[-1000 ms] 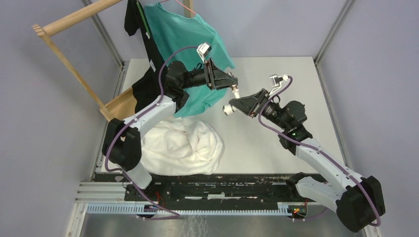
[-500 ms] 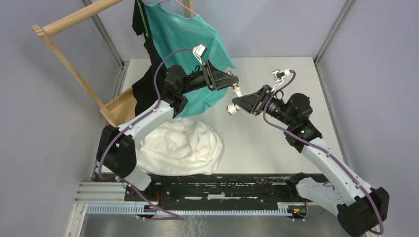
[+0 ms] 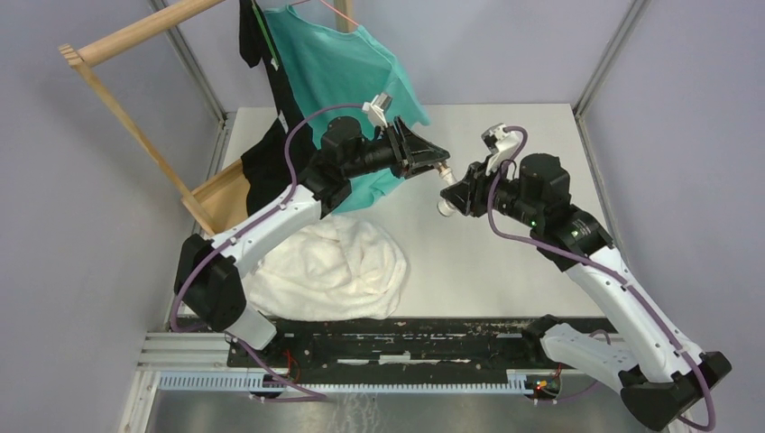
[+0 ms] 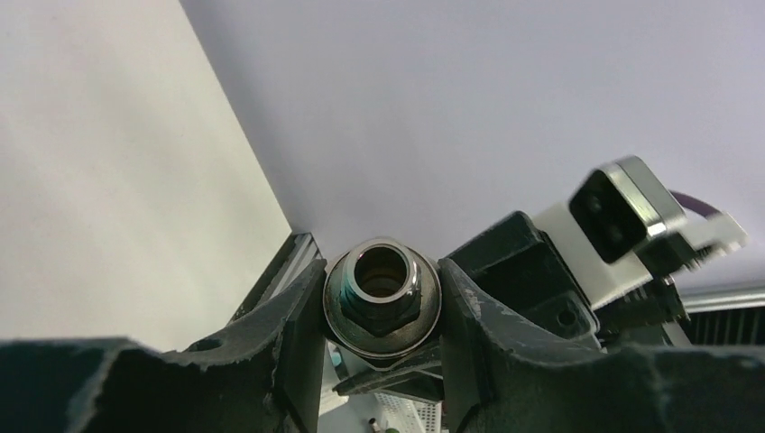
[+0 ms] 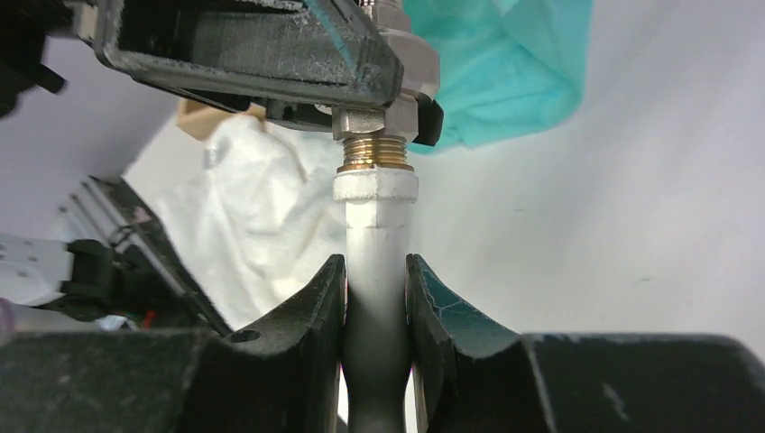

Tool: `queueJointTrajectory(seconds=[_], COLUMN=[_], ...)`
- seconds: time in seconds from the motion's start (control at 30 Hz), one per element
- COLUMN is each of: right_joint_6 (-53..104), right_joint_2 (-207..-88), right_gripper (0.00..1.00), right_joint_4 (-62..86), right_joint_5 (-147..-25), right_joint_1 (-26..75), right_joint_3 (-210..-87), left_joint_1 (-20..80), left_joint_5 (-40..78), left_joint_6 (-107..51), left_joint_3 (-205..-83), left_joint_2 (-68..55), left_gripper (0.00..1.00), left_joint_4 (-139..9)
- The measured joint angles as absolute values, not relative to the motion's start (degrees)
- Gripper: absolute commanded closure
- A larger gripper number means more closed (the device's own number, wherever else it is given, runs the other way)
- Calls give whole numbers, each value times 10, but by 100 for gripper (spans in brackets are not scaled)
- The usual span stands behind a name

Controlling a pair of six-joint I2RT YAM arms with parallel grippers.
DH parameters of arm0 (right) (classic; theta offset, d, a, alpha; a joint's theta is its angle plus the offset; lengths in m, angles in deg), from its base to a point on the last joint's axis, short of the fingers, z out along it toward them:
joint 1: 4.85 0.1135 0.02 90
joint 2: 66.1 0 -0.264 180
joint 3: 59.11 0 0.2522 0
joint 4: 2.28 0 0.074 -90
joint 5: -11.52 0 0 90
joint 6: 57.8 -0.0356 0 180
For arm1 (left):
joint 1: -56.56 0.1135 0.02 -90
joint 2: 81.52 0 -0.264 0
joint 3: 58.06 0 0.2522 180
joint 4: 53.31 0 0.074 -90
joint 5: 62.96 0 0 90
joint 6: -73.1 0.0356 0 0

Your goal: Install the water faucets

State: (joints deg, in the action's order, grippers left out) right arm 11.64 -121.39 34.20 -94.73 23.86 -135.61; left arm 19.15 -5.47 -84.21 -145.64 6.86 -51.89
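My left gripper is shut on the round silver threaded fitting, whose open bore faces the left wrist camera. My right gripper is shut on the white plastic spout, held upright. The spout's collar meets the fitting end to end, with a short band of brass threads showing between them. In the top view both grippers hang above the table's middle. The left gripper comes from the left, and the right gripper sits just below it with the spout. No blue dot shows.
A crumpled white towel lies on the table at the near left. A teal shirt and a black garment hang from a wooden rack at the back left. Metal frame posts stand at the table's far corners.
The two grippers have stayed close together. The left moved slightly right, and the right arm turned and kept the spout's end at the fitting; earlier the two parts were already together.
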Motion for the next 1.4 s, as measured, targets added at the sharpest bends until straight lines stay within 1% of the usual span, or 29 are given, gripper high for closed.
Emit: queueJointTrajectory(seconds=[0.2,0.47,0.63,0.77,0.9,1.03,1.27,1.4], right_joint_6=[225,318,363,391,390,363,232,120], right_joint_2=[-1218,-1243,-1266,-1266,-1265,-1262,-1231,-1207], right_gripper=[99,99,99,99,99,99,99,99], right_joint_4=[391,404,388,338,311,281,230,163], right_joint_5=[-842,-682,-574,-547,-545,-567,-711,-821], right_joint_1=[292,383,435,445,445,438,351,288], right_joint_3=[-1367,-1367,-1355,-1314,-1289,-1272,-1220,-1190], left_joint_1=[184,182,182,182,182,184,187,190], left_joint_5=[-25,1,21,37,43,41,31,30], left_joint_6=[-844,-846,-851,-851,-851,-859,-883,-910], left_joint_3=[-1465,-1470,-1472,-1472,-1471,-1441,-1353,-1297], left_joint_2=[72,80,88,94,104,104,102,101], left_gripper=[97,97,97,97,97,97,97,97], left_joint_4=[-579,-629,-655,-673,-680,-630,-467,-310])
